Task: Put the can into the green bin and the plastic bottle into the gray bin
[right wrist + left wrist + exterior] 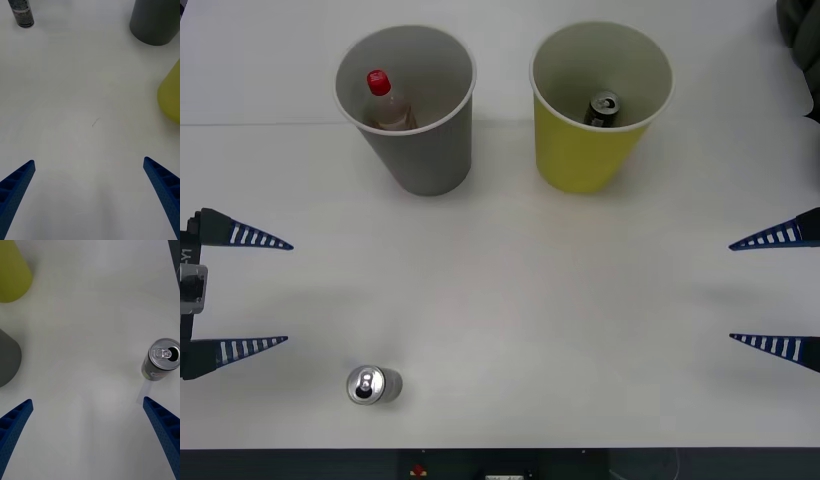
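You have the can (603,108) in the green bin (580,165), the plastic bottle (385,100) in the neighbouring gray bin (425,160), and both grippers wide open and empty, but a second, silver can remains on the table.

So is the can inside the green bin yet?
In. The can sits inside the green bin, pull-tab top showing below the rim.

Bright even overhead light, soft faint shadows, sharp focus
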